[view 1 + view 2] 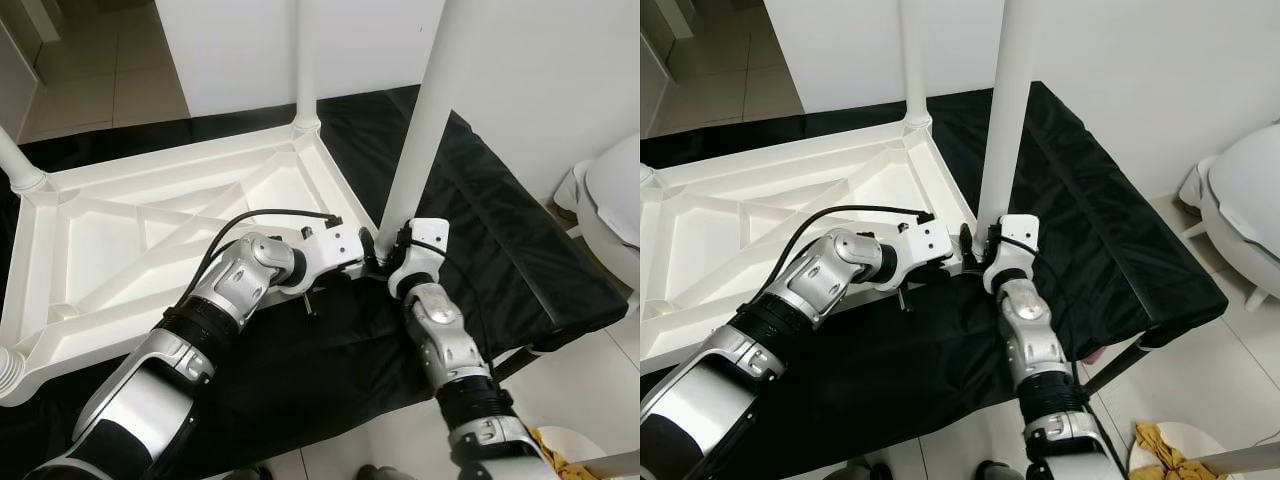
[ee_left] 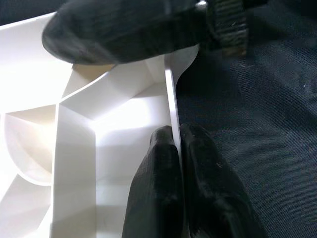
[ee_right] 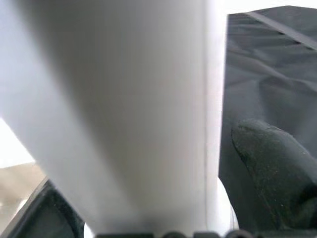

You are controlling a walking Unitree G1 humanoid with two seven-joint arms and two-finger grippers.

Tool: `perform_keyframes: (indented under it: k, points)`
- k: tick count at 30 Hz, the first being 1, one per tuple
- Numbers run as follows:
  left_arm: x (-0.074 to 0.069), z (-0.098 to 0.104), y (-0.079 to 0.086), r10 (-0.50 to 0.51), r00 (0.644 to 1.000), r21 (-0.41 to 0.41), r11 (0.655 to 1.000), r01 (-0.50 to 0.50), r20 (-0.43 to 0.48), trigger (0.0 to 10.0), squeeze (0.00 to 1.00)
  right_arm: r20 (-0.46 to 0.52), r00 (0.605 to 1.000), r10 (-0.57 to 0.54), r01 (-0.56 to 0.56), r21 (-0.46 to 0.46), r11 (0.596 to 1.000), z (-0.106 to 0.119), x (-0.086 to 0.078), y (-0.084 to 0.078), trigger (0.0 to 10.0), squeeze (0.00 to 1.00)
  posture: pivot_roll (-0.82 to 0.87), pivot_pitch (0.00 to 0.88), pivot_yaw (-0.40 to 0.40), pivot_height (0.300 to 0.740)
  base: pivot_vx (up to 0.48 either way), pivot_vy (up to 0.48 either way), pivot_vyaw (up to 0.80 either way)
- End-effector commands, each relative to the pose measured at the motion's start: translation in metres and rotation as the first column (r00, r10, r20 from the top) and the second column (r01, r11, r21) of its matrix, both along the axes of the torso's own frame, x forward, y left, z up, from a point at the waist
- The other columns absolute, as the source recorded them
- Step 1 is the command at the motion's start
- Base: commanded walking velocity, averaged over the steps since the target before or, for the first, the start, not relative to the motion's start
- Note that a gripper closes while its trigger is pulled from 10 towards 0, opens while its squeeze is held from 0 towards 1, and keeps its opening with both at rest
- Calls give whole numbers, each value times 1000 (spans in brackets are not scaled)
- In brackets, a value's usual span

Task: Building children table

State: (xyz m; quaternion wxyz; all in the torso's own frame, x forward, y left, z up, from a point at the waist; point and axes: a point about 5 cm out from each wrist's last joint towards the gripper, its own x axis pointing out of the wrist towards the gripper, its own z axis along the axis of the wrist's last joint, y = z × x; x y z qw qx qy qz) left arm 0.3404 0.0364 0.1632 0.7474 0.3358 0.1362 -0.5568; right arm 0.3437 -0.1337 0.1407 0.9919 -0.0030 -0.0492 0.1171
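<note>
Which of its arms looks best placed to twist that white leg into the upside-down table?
Right. The right gripper already sits around the table leg at its base, while the left gripper pinches the tabletop's rim, likely steadying it.

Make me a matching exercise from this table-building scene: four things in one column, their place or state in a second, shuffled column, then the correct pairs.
Things
1. left hand
2. right hand
3. upturned white tabletop
4. black cloth

Places or states
A. lies underside up, ribs showing
B. at the base of the upright white leg, near corner
C. spread under the whole job
D. fingers pinching the tabletop's thin edge wall

Pairs: 1-D, 2-B, 3-A, 4-C
</note>
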Motion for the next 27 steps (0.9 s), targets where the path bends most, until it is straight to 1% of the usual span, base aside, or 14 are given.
perform_keyframes:
  k: [1, 3, 4, 7, 9, 10, 12, 20, 21, 22, 23, 24, 26, 27]
  points:
    - [2, -4, 14, 9, 1000, 64, 998, -9, -2, 10000, 0, 19, 1000, -13, 14, -11, 1000, 5, 2, -26, 10000, 0, -66, 84, 58, 740, 0, 0, 0]
    - [1, -4, 13, 7, 1000, 64, 998, -7, -3, 10000, 0, 17, 999, 35, -35, -14, 999, 5, 2, -25, 10000, 0, -66, 84, 58, 740, 0, 0, 0]
    - [1, -4, 12, 3, 1000, 64, 998, -3, -3, 10000, 0, 24, 984, 175, -173, -81, 982, 4, 1, -24, 10000, 0, -62, 79, 62, 740, 0, 0, 0]
    - [1, -4, 12, 3, 1000, 65, 998, -2, -3, 10000, 0, 24, 976, 216, -212, -101, 972, 3, 0, -24, 10000, 0, -62, 79, 62, 740, 0, 0, 0]
    - [1, -4, 13, 1, 1000, 70, 998, -1, -2, 10000, 0, 0, 941, 340, -336, -138, 932, -1, -2, -23, 10000, 0, -55, 74, 65, 740, 0, 0, 0]
    - [1, -4, 13, 1, 1000, 70, 998, -1, -2, 10000, 0, 0, 941, 340, -336, -138, 932, -1, -2, -23, 10000, 0, -55, 74, 65, 740, 0, 0, 0]
    - [1, -5, 14, 2, 1000, 74, 997, -2, -2, 10000, 0, -38, 891, 452, -452, -148, 879, -6, -5, -20, 10000, 0, -49, 70, 69, 740, 0, 0, 0]
    - [1, -4, 15, 0, 1000, 79, 997, 1, -1, 10000, 0, -80, 826, 557, -563, -154, 812, -10, -5, -17, 10000, 0, -43, 63, 72, 740, 0, 0, 0]
    - [1, -4, 15, -1, 1000, 80, 997, 1, -1, 10000, 0, -78, 824, 561, -566, -158, 809, -10, -4, -17, 8667, 0, -41, 62, 70, 740, 0, 0, 0]
    - [1, -4, 15, -1, 1000, 81, 997, 1, 0, 10000, 0, -76, 823, 563, -568, -161, 807, -9, -4, -17, 8667, 0, -41, 62, 70, 740, 0, 0, 0]
    - [1, -4, 15, -1, 1000, 81, 997, 1, 0, 10000, 0, -73, 817, 572, -575, -163, 802, -9, -3, -17, 4627, 0, -41, 59, 69, 740, 0, 0, 0]
    - [0, -4, 15, -2, 1000, 81, 997, 2, -1, 10000, 0, -67, 811, 582, -584, -169, 794, -8, -3, -17, 2824, 0, -41, 60, 69, 740, 0, 0, 0]
    - [0, -4, 15, -3, 1000, 81, 997, 3, -1, 10000, 0, -63, 809, 584, -586, -174, 792, -7, -3, -17, 2824, 0, -41, 60, 69, 740, 0, 0, 0]
    - [0, -5, 15, -3, 1000, 81, 997, 3, -2, 10000, 0, -60, 808, 586, -586, -176, 791, -6, -2, -18, 0, 0, -41, 60, 64, 740, 0, 0, 0]
